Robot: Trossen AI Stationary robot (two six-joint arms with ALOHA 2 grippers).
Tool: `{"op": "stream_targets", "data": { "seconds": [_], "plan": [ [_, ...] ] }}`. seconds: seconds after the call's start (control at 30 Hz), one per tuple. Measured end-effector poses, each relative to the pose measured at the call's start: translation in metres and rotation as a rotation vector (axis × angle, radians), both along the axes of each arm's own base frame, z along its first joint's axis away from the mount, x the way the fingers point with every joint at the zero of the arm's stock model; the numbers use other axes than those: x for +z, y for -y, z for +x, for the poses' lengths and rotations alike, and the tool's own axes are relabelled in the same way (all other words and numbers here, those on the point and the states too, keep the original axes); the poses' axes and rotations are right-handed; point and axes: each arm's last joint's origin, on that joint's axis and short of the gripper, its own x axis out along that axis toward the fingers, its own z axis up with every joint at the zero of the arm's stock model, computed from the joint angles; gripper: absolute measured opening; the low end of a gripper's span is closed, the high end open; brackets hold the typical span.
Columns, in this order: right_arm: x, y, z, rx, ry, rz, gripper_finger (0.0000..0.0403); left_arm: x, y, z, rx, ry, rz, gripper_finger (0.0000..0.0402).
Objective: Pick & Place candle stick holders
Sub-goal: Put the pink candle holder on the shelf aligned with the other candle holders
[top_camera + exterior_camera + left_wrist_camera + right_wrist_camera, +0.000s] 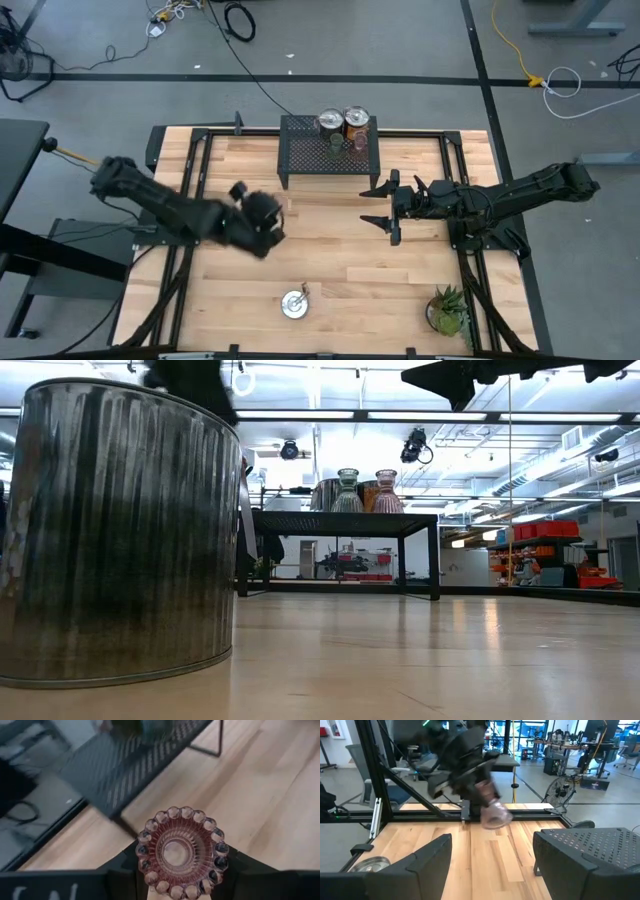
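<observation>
Carrying a pinkish cup (181, 852) clamped in its fingers, the left gripper (262, 222) hangs mid-desk; apparently two holders (343, 124) and two cans fill the rack (300, 150) at twelve o'clock, one silver can (294, 303) remains at six; right gripper (389, 208) waits spread, empty.

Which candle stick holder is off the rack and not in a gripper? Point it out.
None; the silver-topped thing standing alone on the table's near edge is a can; the holders sit on the black rack or in the left gripper.

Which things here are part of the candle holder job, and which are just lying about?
Job:
- pink glass holder held by left hand
- holders on the rack

Lying about:
- black mesh rack
- silver can on the table
- potted plant
</observation>
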Motion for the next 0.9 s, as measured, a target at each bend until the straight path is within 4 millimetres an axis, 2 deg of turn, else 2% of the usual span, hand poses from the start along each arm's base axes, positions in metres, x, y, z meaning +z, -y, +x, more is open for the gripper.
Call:
{"op": "stream_targets", "data": {
  "seconds": [0.13,0.27,0.4,0.5,0.67,0.9],
  "plan": [
    [0.000,0.000,0.000,0.000,0.002,0.001,0.0279,0.020,-0.039,0.018,-0.072,0.052,-0.033,0.0145],
    [0.000,0.000,0.000,0.000,0.003,0.001,0.0279,0.032,-0.083,0.029,-0.099,0.111,-0.046,0.0145],
    [0.000,0.000,0.000,0.000,0.002,-0.006,0.0279,0.029,-0.128,0.032,-0.045,0.143,-0.119,0.0145],
    [0.001,0.000,0.000,0.001,0.008,-0.016,0.0279,0.025,-0.153,0.033,0.002,0.180,-0.178,0.0145],
    [0.002,0.000,0.000,0.002,0.015,-0.025,0.0279,0.017,-0.177,0.045,-0.023,0.243,-0.240,0.0145],
    [0.002,0.000,0.000,0.001,0.020,-0.025,0.0279,-0.001,-0.186,0.061,-0.010,0.217,-0.231,0.0145]
  ]
}}
